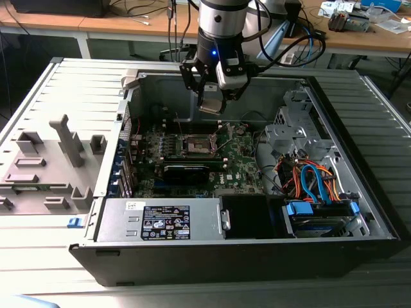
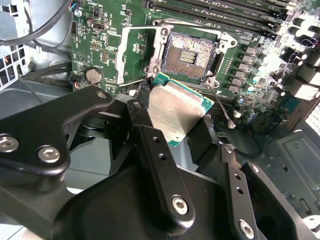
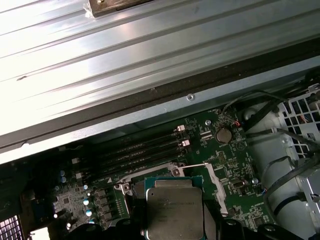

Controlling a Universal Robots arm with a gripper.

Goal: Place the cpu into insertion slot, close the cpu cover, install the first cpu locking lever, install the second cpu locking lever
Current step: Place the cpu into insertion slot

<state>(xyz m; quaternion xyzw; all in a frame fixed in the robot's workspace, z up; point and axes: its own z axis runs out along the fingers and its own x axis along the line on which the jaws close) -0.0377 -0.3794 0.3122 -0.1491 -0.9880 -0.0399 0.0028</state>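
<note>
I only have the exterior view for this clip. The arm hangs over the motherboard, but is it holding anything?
Observer: Yes. In the second wrist view the gripper is shut on the cpu, which sits between its fingers.
Operator: Is the socket free to take it?
Observer: The second wrist view shows the insertion slot bare, with no chip in it.
Operator: And the cover?
Observer: The cpu cover is swung open beside the slot.

The cpu (image 2: 175,107) has a matt, silvery metal top.
</note>
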